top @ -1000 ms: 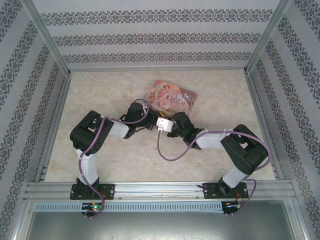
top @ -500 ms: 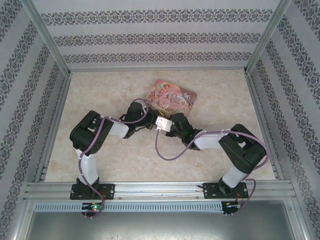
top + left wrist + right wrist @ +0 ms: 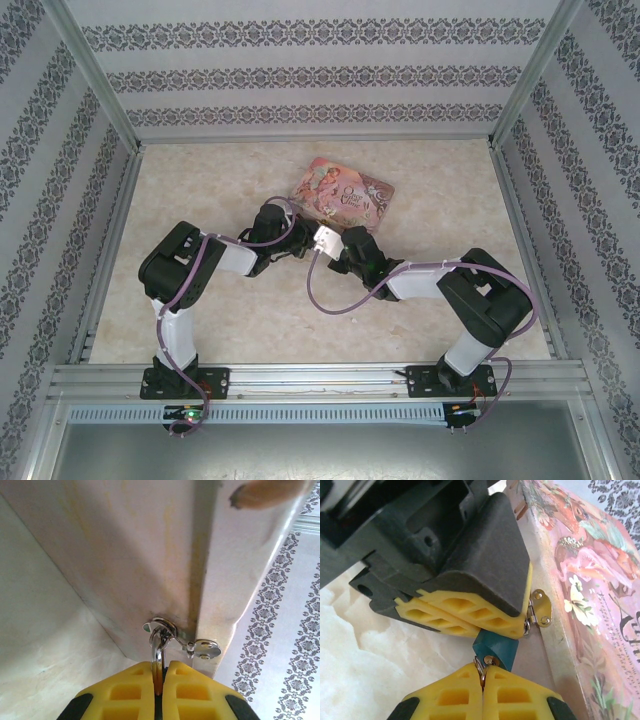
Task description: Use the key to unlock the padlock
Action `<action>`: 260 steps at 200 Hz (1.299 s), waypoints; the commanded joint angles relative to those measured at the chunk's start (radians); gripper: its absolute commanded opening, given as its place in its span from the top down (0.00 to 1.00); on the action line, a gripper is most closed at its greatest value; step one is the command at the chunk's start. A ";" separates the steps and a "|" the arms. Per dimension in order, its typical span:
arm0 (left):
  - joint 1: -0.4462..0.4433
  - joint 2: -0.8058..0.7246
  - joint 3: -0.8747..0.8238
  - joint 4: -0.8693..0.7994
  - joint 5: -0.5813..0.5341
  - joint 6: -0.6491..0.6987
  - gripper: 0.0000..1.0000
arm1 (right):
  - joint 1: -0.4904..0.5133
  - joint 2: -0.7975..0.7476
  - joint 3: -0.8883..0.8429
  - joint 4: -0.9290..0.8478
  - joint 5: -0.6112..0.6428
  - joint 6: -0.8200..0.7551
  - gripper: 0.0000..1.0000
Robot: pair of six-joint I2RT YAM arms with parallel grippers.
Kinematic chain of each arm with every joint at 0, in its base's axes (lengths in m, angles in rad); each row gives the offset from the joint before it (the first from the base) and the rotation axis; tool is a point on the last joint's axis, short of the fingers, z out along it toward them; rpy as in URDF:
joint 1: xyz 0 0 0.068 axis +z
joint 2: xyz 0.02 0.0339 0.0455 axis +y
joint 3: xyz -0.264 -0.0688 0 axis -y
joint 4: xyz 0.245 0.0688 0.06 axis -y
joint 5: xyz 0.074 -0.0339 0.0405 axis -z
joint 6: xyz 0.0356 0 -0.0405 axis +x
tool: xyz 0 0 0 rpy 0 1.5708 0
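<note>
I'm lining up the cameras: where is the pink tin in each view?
Top external: pink tin just above picture centre.
Left wrist: its pale metal side across the upper frame.
Right wrist: its pictured lid down the right side.
Shared landmark, both wrist views: silver hasp plate on its side.

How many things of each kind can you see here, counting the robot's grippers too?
Grippers: 2, the left gripper and the right gripper
Pink tin: 1
Blue padlock: 1
Small key: 1
Total: 5
</note>
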 commanded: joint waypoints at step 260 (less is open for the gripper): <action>0.008 -0.168 -0.062 -0.202 0.005 0.181 0.60 | -0.018 0.107 -0.180 0.453 -0.148 0.491 1.00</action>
